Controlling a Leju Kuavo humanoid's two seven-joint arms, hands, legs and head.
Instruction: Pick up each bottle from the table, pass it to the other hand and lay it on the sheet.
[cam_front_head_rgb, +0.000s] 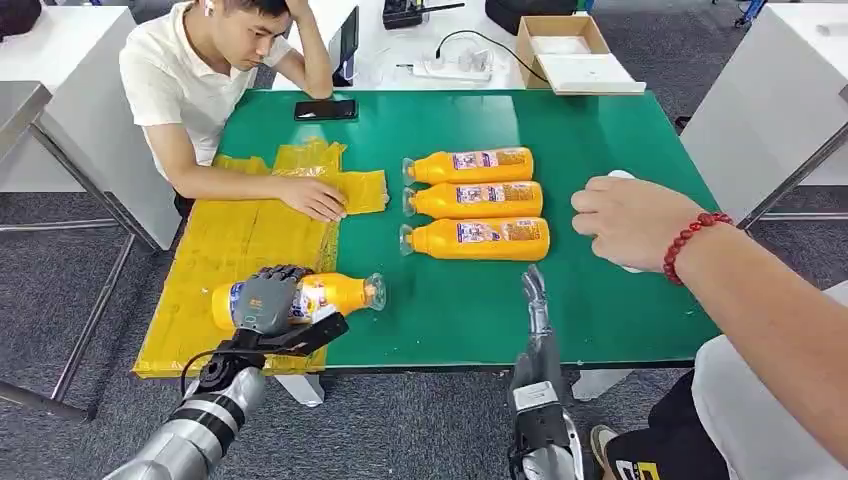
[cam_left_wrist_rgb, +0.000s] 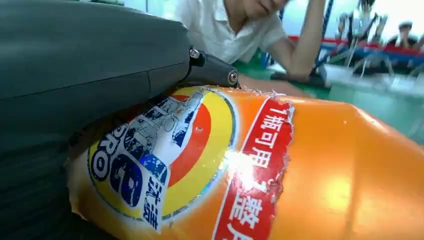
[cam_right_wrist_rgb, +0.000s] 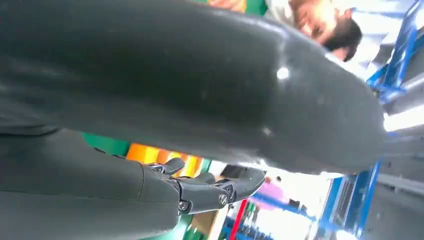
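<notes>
Fingers of the left hand wrap an orange bottle lying over the yellow sheet at the near-left bench edge. Right hand hovers nearby, fingers extended, empty; 3 bottles lie farther back.

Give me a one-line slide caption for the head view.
Left robot hand holds an orange bottle over the yellow sheet; three bottles wait on the green table.

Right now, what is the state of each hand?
Left hand: holding a bottle lying over the sheet.
Right hand: holding nothing, fingers straight and together.
</notes>
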